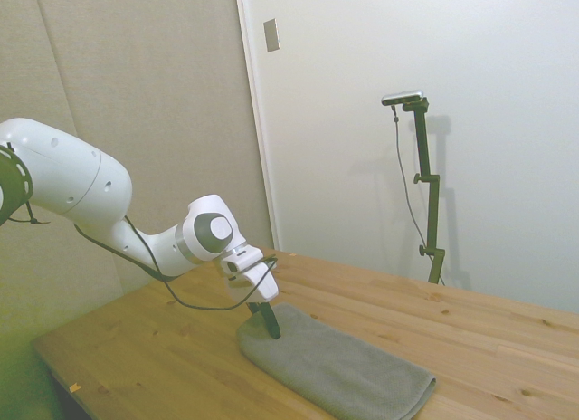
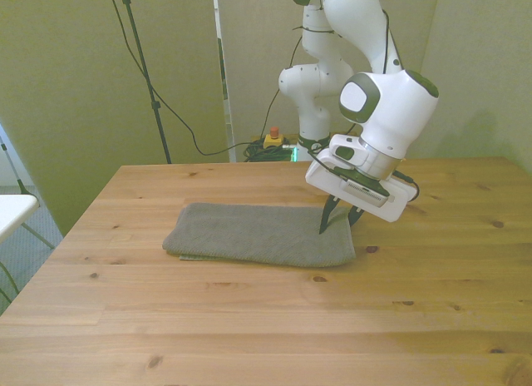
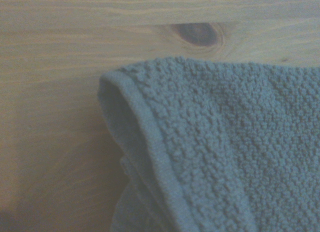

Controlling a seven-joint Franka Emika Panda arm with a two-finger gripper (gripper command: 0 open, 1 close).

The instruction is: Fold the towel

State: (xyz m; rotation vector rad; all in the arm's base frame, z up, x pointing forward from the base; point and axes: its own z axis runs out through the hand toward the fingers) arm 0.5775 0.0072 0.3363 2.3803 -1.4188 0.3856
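The grey towel (image 2: 258, 234) lies flat and lengthwise on the wooden table (image 2: 249, 319), doubled into a long thick strip. My gripper (image 2: 338, 224) is tilted down over the towel's end at the front view's right. Its dark fingers stand apart, one tip touching the cloth's far edge. In the side view the gripper (image 1: 270, 322) meets the towel (image 1: 335, 366) at its far-left end. The wrist view shows a hemmed towel corner (image 3: 225, 152) curling slightly above a lower layer, with bare wood beside it.
A dark knot (image 3: 197, 34) marks the wood just past the towel's corner. A white surface edge (image 2: 12, 211) stands off the table at the front view's left. Cables and a red button (image 2: 273, 137) lie by my base behind the table.
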